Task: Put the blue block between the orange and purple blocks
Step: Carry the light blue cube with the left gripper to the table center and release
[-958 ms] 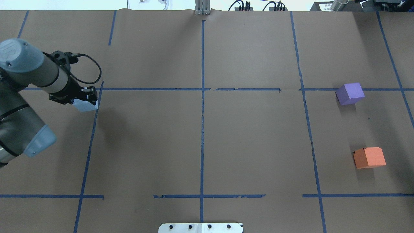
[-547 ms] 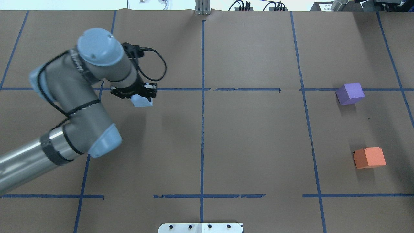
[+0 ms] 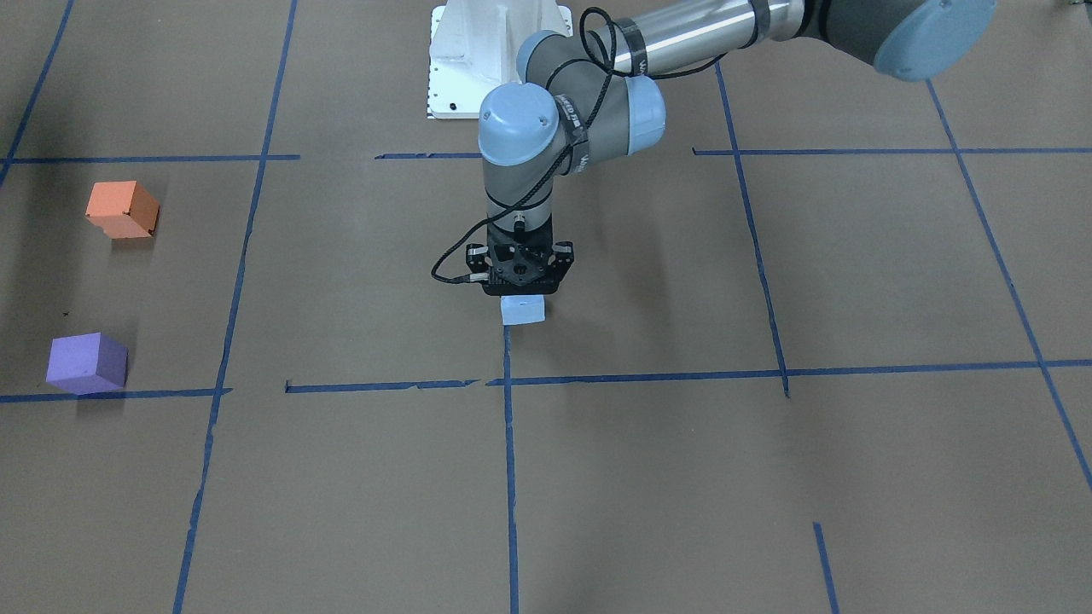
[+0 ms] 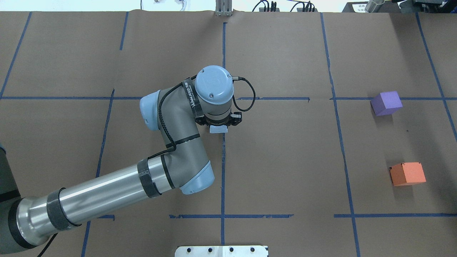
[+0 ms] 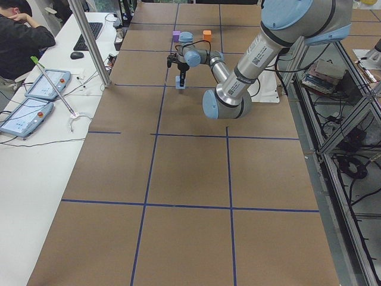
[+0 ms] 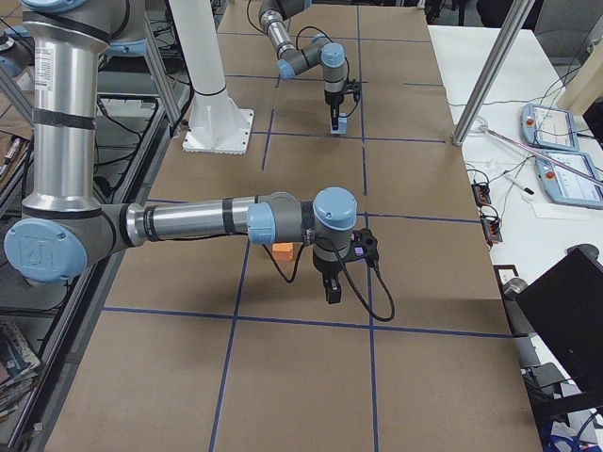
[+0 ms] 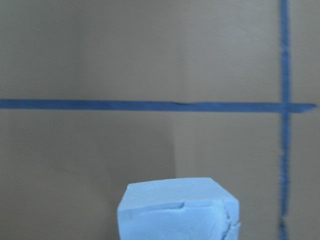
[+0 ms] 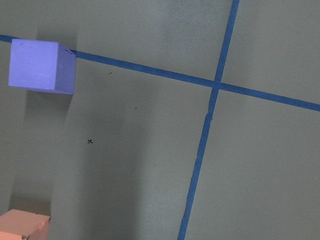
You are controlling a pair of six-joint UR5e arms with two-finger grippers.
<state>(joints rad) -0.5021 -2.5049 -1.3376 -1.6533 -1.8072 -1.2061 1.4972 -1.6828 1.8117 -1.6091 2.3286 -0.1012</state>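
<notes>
My left gripper (image 4: 218, 125) is shut on the light blue block (image 4: 218, 130) and holds it above the brown paper near the table's centre line. The blue block also shows in the front view (image 3: 522, 309) and fills the bottom of the left wrist view (image 7: 177, 210). The purple block (image 4: 386, 103) and the orange block (image 4: 407, 174) stand apart at the far right, with a bare gap between them. The right wrist view shows both, purple (image 8: 40, 66) and orange (image 8: 22, 225). My right gripper (image 6: 333, 290) hangs over that area; I cannot tell whether it is open or shut.
Blue tape lines (image 4: 223, 157) divide the brown paper into squares. The white robot base plate (image 4: 221, 251) sits at the near edge. A side desk with tablets (image 5: 36, 95) and a seated operator (image 5: 21, 36) runs along the far edge.
My left arm has swept from the table's left side to the centre line, carrying the blue block with it. The purple and orange blocks have not moved.
</notes>
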